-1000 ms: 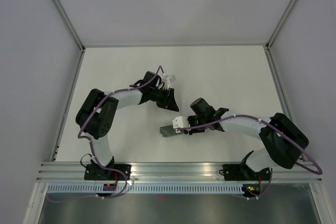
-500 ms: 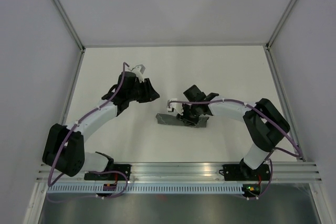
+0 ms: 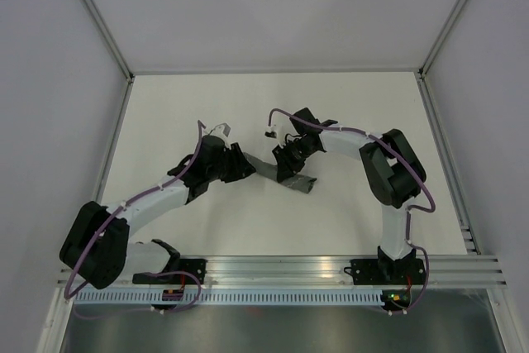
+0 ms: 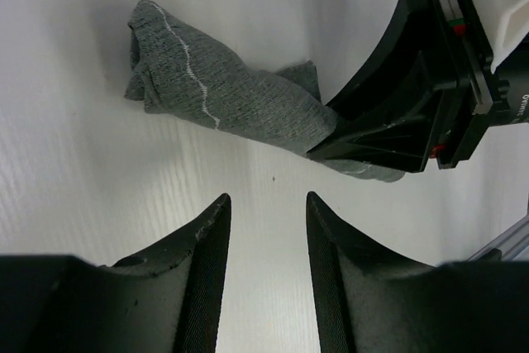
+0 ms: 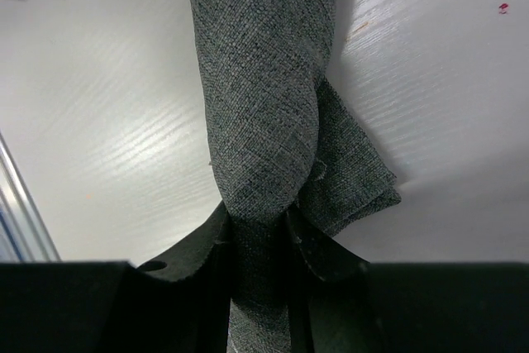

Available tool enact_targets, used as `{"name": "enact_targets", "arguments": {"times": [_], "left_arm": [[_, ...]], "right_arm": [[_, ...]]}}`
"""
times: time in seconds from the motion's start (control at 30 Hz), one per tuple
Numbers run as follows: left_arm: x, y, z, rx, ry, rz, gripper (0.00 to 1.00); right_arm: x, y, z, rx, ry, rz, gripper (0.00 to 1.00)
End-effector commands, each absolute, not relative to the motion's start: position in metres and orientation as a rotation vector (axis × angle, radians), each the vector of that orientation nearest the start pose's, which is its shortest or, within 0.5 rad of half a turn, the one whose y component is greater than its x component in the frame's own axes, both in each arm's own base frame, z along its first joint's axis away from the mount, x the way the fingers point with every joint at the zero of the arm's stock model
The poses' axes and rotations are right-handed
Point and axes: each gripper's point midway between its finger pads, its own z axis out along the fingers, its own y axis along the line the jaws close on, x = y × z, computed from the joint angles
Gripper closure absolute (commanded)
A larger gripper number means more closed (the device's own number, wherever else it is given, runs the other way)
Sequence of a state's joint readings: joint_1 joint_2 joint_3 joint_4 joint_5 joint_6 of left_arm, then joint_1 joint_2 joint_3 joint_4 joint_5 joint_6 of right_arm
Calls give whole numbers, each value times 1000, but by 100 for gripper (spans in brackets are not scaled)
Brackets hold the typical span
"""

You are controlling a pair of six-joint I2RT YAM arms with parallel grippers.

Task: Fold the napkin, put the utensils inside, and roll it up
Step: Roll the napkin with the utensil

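Bench notes, standing at the rig.

- White table top (image 3: 355, 113): carries the work, mid-table between the two arms.
- Dark grey fabric napkin (image 4: 240, 97): already a slim roll with a thin pale stitched line along it. Seen from above, its long axis runs diagonally from far-left to near-right. No utensils show; whether they are inside, I cannot tell.
- Right gripper (image 5: 260, 245): black fingers pinched narrow on the roll, roughly mid-length, with a loose flap sticking out beside the grip.
- Left gripper (image 4: 266, 204): fingers parted, nothing between them, no contact with cloth.

Key relation: the roll lies ahead of the left fingers, clear of them and crosswise to their reach. Its free end points away to their far left. Judgement: the left arm is the free one, and must go forward to that end.
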State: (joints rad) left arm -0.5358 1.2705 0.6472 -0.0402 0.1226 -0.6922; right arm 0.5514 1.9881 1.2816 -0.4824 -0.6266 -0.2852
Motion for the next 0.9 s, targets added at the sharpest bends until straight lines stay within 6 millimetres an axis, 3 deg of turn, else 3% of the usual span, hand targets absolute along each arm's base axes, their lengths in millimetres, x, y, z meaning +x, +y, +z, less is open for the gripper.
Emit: {"name": "enact_targets", "arguments": {"times": [0.0,0.07,0.1,0.13,0.2,0.4,0.67,0.87], "left_arm": [[297,-235,104,-253,2268,-830,53],[303,-246,104,-264,2269,-823,53],[304,-250,92,-273,2298,-800,53],[309,-258,96,-272,2291,-809,53],[313,-263,80,-312,2320,-753,53],[322,-276,69,-405,2291,-723,53],[321,-274,72,-454,2235,-629,48],[319,-259,66,-660,2178,-570,46]], "right_arm": [[284,277,-26,-1085,2627,921,83],[290,282,-26,-1016,2633,945,83],[292,282,-27,-993,2640,950,83],[293,283,-27,-949,2653,960,83],[297,287,-28,-907,2646,978,83],[302,287,-30,-792,2662,999,83],[310,289,-29,-706,2666,1032,82],[312,290,-29,-656,2671,1048,82]]}}
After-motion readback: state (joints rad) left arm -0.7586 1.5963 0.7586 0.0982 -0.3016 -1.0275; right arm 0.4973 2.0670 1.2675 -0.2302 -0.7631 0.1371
